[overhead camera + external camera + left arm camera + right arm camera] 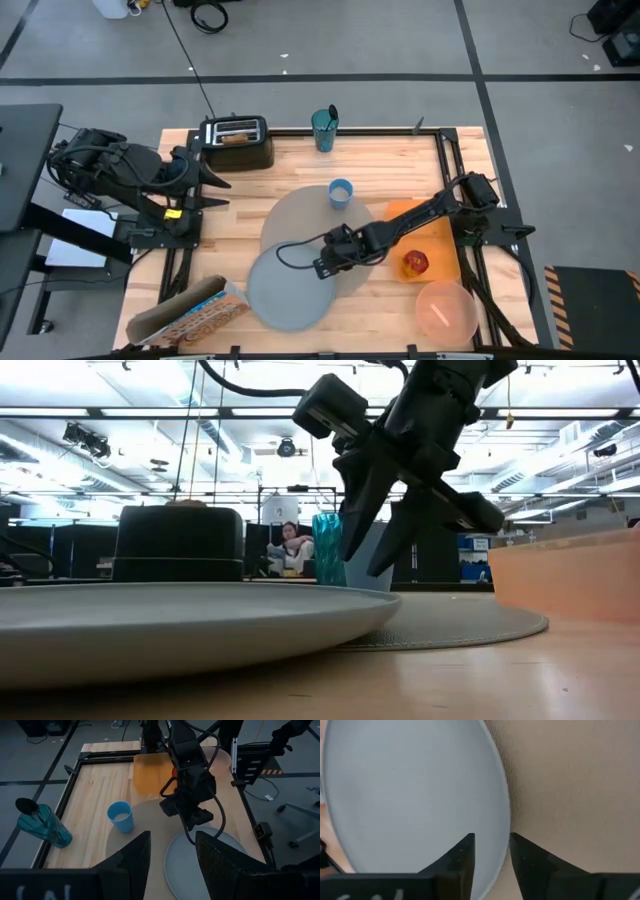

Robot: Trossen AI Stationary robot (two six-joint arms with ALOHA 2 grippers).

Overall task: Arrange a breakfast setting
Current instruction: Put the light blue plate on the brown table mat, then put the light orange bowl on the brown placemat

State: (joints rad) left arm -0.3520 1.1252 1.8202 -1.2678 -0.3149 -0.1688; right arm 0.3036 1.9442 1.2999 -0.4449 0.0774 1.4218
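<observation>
A grey round plate (285, 290) lies near the table's front, its far right part resting on the round grey-beige placemat (305, 215). My right gripper (492, 851) is open and points down just above the plate's right rim (506, 827), one finger over the plate and one over the placemat; in the low view (368, 560) its tips hang clear. A light-blue cup (341, 192) stands on the placemat's far edge. A red apple (416, 262) sits on the orange mat. The pink bowl (445, 310) is at the near right. My left gripper (218, 192) waits open by the toaster.
A black toaster (237, 142) with toast in it stands at the far left. A teal tumbler (324, 130) holding a spoon is at the far edge. A cereal box (190, 312) lies at the near left. Bare wood shows left of the placemat.
</observation>
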